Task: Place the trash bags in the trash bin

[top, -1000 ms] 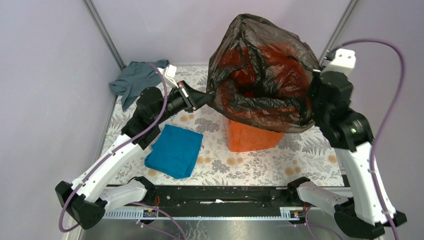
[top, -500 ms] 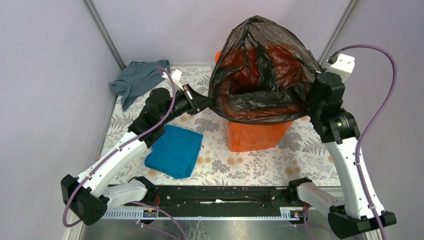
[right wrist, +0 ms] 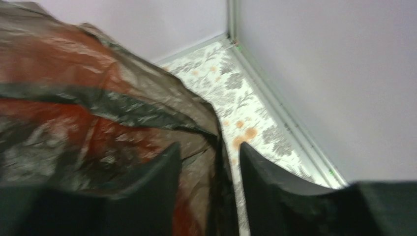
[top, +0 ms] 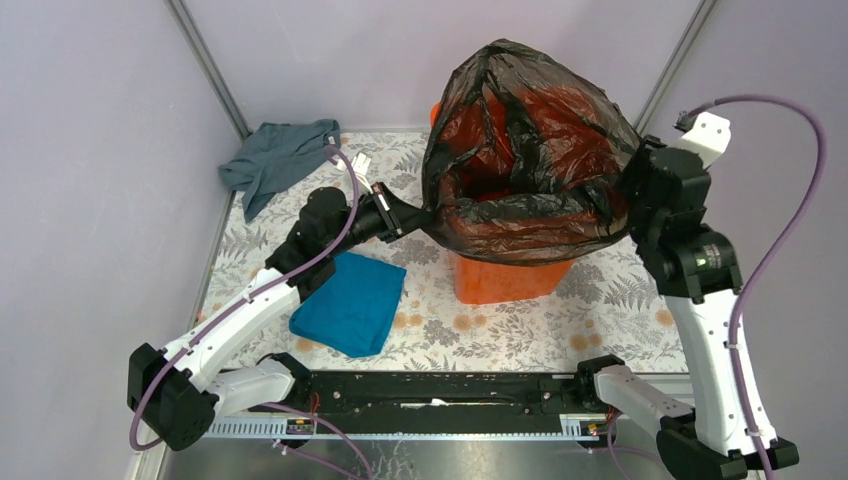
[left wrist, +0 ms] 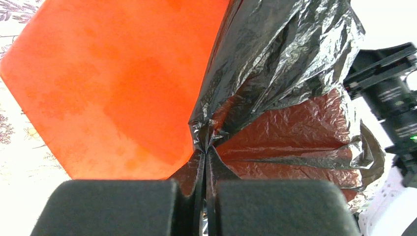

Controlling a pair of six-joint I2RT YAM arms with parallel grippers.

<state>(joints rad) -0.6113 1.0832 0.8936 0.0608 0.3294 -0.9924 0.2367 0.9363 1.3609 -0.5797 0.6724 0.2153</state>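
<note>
Trash bag [top: 530, 150]: thin black film, judged light, limp and slippery. It hangs open over the trash bin [top: 500, 282], stretched between the two sets of jaws. Left gripper [left wrist: 205, 164] is pinched tight on a gathered rim fold at its tips. Right gripper [right wrist: 209, 147] fingers stand apart with the rim running between them; firm hold doubtful. Bunched rim folds likely grip best.

bin top: trash bag [top: 530, 120] draped over trash bin [top: 505, 280] rim | left-front: blue cloth [top: 350, 300] | far-left corner: grey cloth [top: 275, 160] | front: bare tabletop [top: 500, 335]
</note>
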